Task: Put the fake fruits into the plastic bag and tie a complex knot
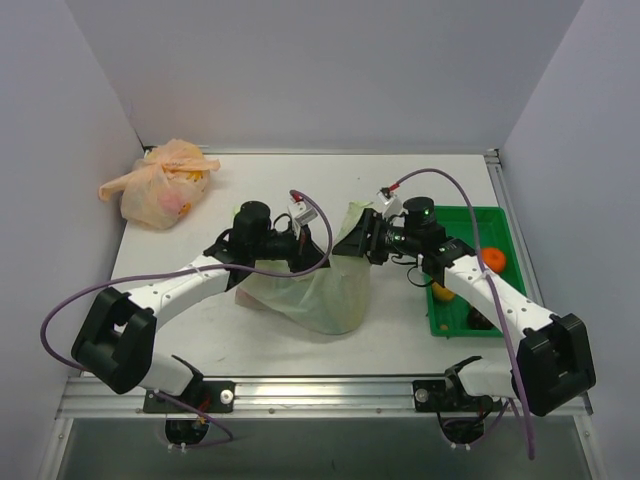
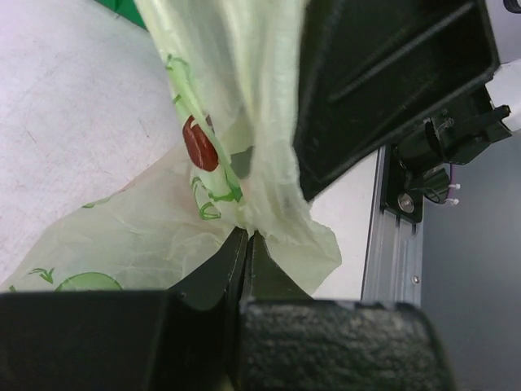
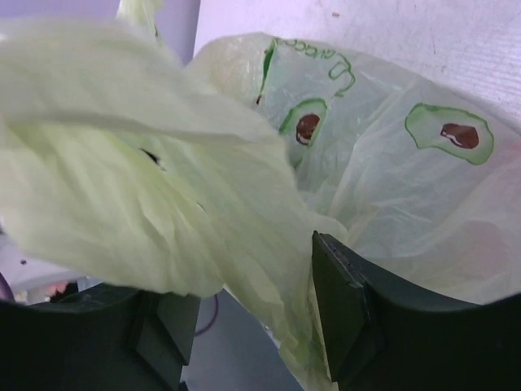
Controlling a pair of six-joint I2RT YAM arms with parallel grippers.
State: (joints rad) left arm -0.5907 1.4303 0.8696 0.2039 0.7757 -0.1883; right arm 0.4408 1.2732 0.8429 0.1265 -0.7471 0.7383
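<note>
The pale green plastic bag [image 1: 322, 292], printed with avocado pictures [image 3: 449, 133], lies in the middle of the table between both arms. My left gripper [image 2: 247, 238] is shut on a gathered fold of the bag's film [image 2: 269, 195] at its top. Just to the right, my right gripper [image 3: 252, 314] has its jaws apart, and loose bag film [image 3: 146, 204] drapes between them and rests against the right finger [image 3: 342, 305]. Fake fruits lie in the green tray [image 1: 455, 215]: an orange one [image 1: 493, 260], a yellow one [image 1: 442, 292] and a dark one [image 1: 481, 318].
A peach-orange bag [image 1: 160, 185] with something inside sits at the far left corner. The tray is partly covered by my right arm [image 1: 480, 285]. White walls enclose the table on three sides. A metal rail [image 2: 399, 236] runs along the near edge.
</note>
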